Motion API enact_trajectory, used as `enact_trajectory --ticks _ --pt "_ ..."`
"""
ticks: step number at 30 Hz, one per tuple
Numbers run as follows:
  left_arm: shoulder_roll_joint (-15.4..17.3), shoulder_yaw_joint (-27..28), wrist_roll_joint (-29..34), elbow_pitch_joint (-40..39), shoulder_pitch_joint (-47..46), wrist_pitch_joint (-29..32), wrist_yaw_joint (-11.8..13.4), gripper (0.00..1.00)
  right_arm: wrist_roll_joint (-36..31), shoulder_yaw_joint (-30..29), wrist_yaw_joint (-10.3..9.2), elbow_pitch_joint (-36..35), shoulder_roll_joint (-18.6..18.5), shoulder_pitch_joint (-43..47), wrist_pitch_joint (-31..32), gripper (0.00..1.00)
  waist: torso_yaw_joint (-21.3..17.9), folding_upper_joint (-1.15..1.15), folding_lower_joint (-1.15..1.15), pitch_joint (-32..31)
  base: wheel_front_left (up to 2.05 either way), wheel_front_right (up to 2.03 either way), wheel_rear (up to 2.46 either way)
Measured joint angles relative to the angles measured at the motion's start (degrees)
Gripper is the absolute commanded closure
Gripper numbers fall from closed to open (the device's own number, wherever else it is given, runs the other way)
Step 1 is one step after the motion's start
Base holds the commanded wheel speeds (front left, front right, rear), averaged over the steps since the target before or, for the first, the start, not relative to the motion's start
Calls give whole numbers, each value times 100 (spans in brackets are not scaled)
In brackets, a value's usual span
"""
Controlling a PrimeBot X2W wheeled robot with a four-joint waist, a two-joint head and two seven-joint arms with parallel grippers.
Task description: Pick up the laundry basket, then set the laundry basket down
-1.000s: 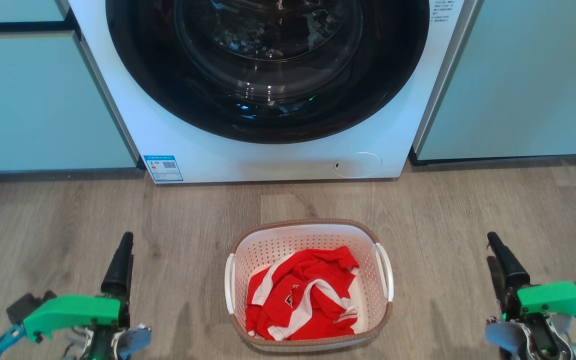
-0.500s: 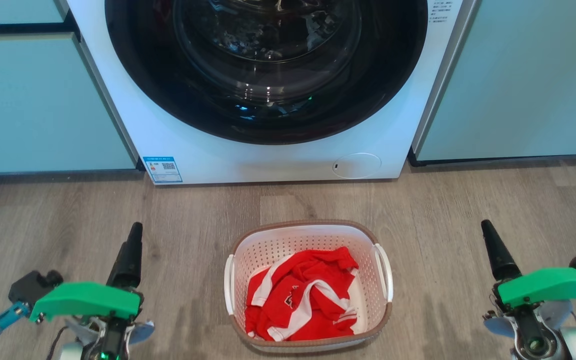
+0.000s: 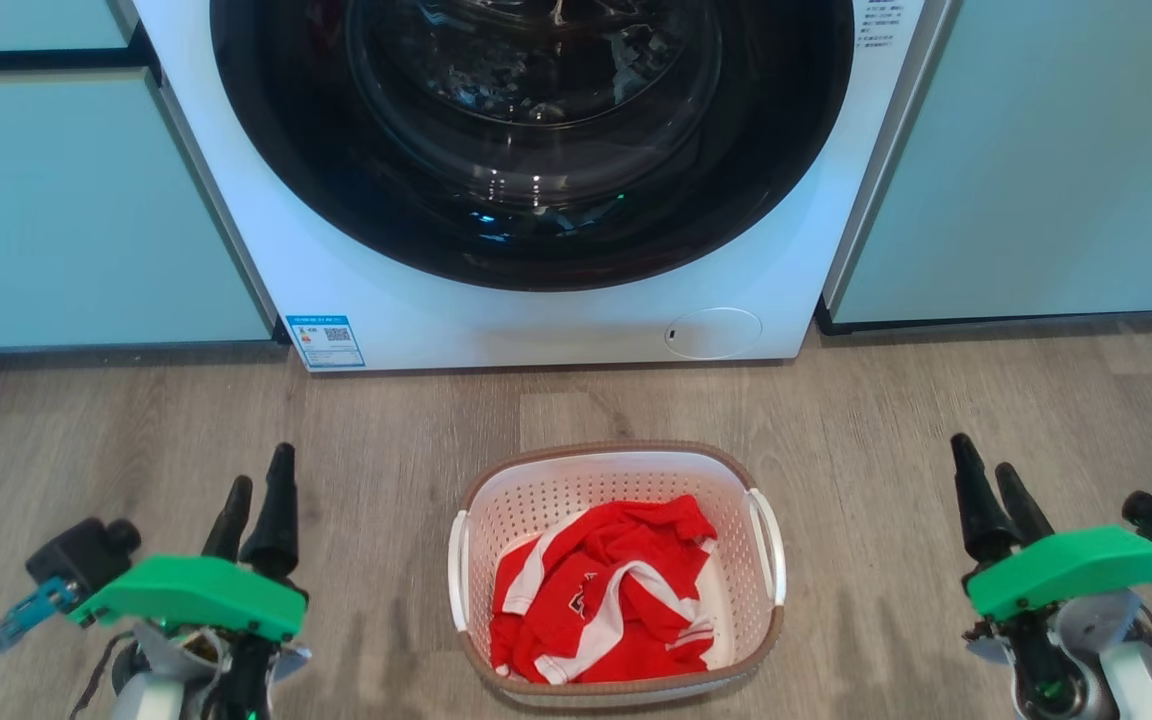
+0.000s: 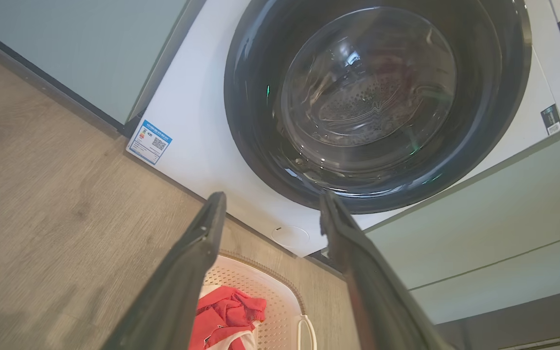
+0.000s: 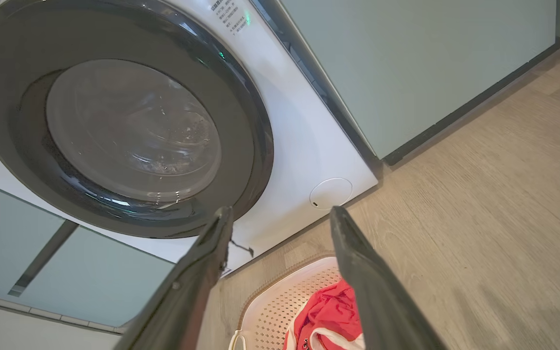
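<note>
The laundry basket [image 3: 546, 495], holding a red garment [image 3: 606, 590], sits on the floor [image 3: 386, 430] at six o'clock, before a washing machine [image 3: 556, 320]. The left gripper [image 3: 261, 470] at eight o'clock and right gripper [image 3: 981, 455] at four o'clock hover well apart from it, fingers spread. Pickup looks unstarted; next, each should reach a side handle [image 3: 774, 545].

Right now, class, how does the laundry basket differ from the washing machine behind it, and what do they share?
The laundry basket is small and low; the washing machine is far larger. The laundry basket opens upward, holding a red garment; the washing machine has a round dark glass door on its front. The laundry basket stands free on the floor; the washing machine sits between pale green cabinets. Both are mainly white.
</note>
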Motion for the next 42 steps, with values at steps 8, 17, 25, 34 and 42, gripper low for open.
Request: enact_trajectory --ticks 8,17,25,34,42 --pt "45 -134 602 -1 -9 -123 105 0 -609 162 0 40 -60 -109 -109 0 -7 0 0 -8 0 0 0" --pt "140 -331 1306 -30 -26 -203 240 0 -1277 286 0 153 -149 -121 -259 0 4 0 0 -17 0 0 0" --pt "174 -490 1780 -107 -27 -263 299 0 -1750 358 0 205 -152 -125 -357 0 14 0 0 -24 0 0 0" --pt "213 -666 2364 -176 -27 -354 354 0 -2321 427 0 243 -160 -132 -460 0 7 0 0 -37 0 0 0" --pt "307 -826 2896 -249 -27 -454 456 0 -2836 465 0 272 -172 -226 -610 0 -4 0 0 -46 0 0 0"
